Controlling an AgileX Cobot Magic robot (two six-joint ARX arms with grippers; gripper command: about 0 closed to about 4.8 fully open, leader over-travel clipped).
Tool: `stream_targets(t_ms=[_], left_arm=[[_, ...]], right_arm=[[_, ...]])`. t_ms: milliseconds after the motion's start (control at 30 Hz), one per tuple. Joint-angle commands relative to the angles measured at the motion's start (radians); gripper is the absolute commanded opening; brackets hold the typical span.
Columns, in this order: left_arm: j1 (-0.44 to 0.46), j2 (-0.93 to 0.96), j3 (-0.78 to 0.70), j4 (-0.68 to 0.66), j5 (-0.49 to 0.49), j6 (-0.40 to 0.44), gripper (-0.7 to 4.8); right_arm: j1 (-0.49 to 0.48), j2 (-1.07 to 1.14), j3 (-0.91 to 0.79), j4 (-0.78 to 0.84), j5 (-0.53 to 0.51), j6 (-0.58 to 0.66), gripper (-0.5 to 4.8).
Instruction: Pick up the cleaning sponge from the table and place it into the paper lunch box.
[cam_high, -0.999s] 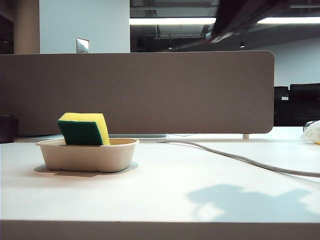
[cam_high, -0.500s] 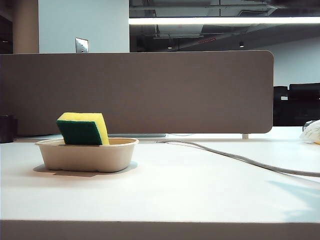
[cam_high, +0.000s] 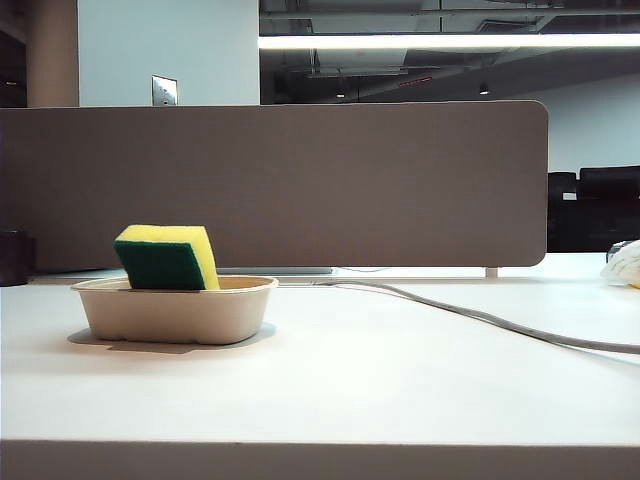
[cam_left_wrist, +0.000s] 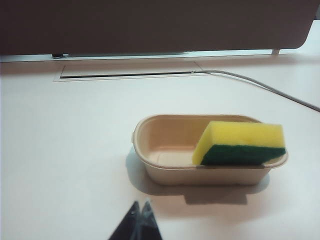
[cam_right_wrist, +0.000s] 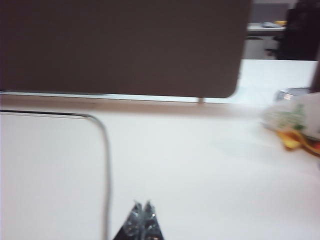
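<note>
The yellow cleaning sponge (cam_high: 168, 257) with its dark green face leans tilted inside the beige paper lunch box (cam_high: 175, 315) at the left of the white table (cam_high: 380, 380). The left wrist view shows the same sponge (cam_left_wrist: 242, 143) propped on one end of the lunch box (cam_left_wrist: 165, 150), its green layer facing the camera. My left gripper (cam_left_wrist: 140, 205) is shut and empty, hanging short of the box. My right gripper (cam_right_wrist: 142, 205) is shut and empty above bare table beside a grey cable (cam_right_wrist: 106, 165). Neither gripper appears in the exterior view.
A brown-grey partition panel (cam_high: 300, 185) runs along the table's back edge. The grey cable (cam_high: 480, 316) trails from the panel toward the right. A crumpled bag (cam_right_wrist: 295, 120) lies at the far right. A dark object (cam_high: 14, 257) stands at the far left.
The right arm and its shadow have left the exterior view, withdrawing to the right. The sponge and lunch box have stayed put.
</note>
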Motion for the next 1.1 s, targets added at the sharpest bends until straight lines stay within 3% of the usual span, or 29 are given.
stream_targets(t_ms=[33,233,1099], left_arm=[[0.000,0.000,0.001,0.005,0.004,0.001,-0.05],[0.000,0.000,0.001,0.005,0.004,0.001,-0.05],[0.000,0.001,0.001,0.005,0.004,0.001,-0.06]], right_arm=[[-0.061,-0.071,-0.023,-0.064,0.004,-0.003,-0.08],[-0.130,-0.183,-0.049,-0.171,0.004,-0.002,-0.08],[-0.135,-0.192,-0.053,-0.189,-0.029,-0.002,-0.08]])
